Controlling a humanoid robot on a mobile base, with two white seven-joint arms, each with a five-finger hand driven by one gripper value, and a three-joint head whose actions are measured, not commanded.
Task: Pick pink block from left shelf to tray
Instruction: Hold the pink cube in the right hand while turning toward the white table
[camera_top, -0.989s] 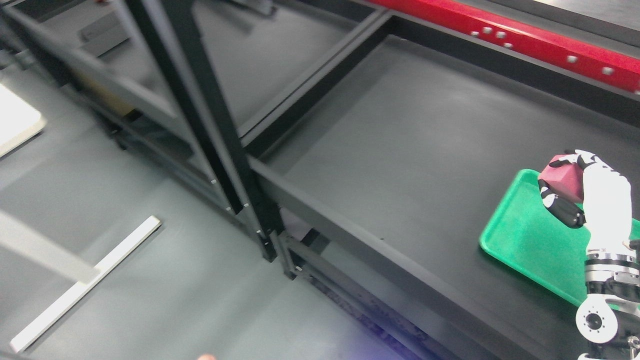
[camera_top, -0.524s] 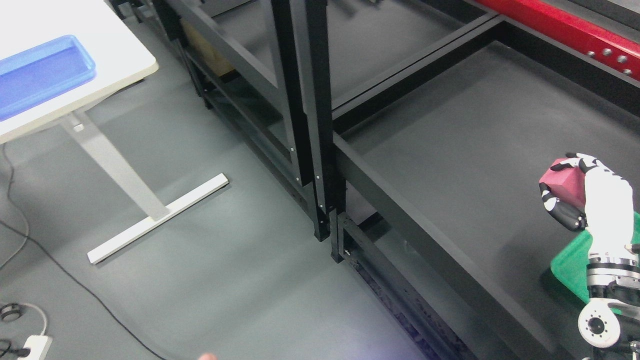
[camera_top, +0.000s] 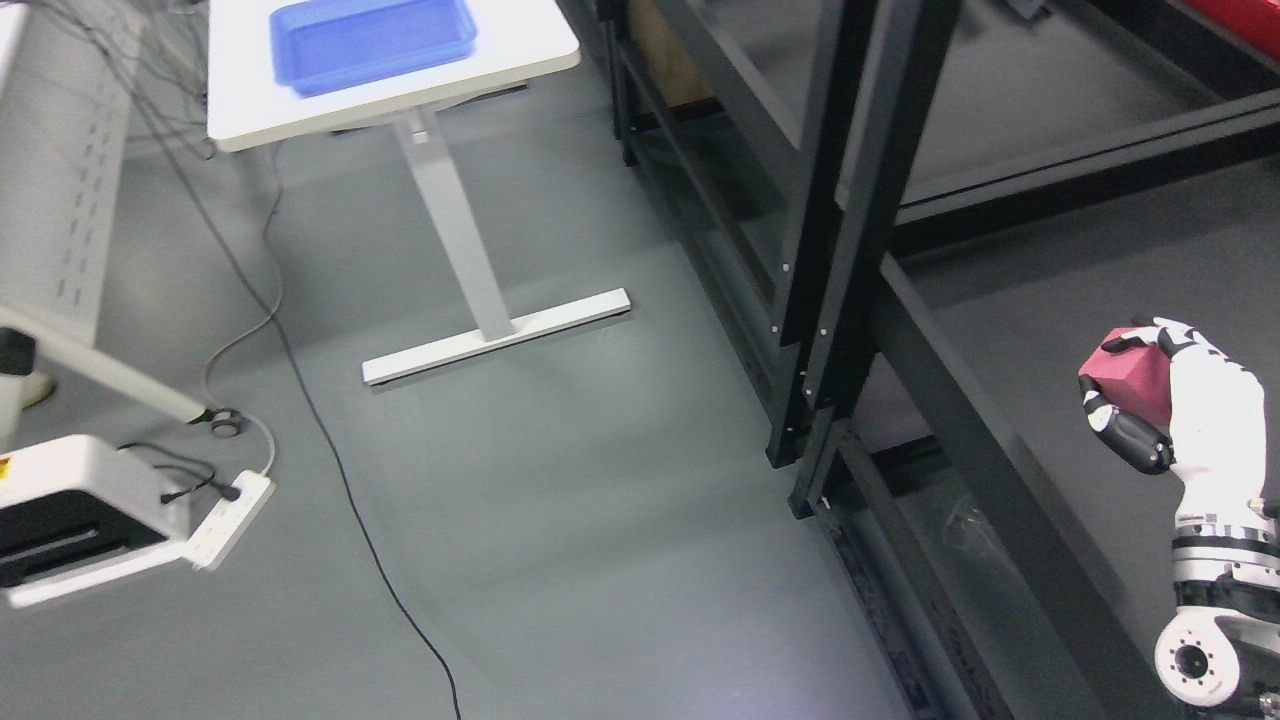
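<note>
Right hand (camera_top: 1165, 400), white with black finger joints, enters from the lower right corner of the frame on a white and metal wrist and stands upright at the right edge; fingers (camera_top: 1125, 432) curled and clamped on the pink block (camera_top: 1130, 375). Pink block: dark pink, faceted, held off the shelf at middle right of the frame, above the dark shelf deck (camera_top: 1060, 300); one corner points up and to the left, and the long axis cannot be told because the hand covers the rear part. Black shelf frame (camera_top: 850, 200): upright posts and rails run from the top centre down to the lower right. White surface (camera_top: 400, 80) on a grey pedestal leg with a flat foot, upper left of the frame, carries a blue tray (camera_top: 370, 35), shallow and rectangular, long axis running left to right. Grey floor (camera_top: 560, 520) fills the centre and bottom. Black cable (camera_top: 330, 460) trails across the floor from upper left to bottom centre. White power strip (camera_top: 235, 505) lies at the left, just beside a white box-like unit (camera_top: 70, 510) at the left edge.
</note>
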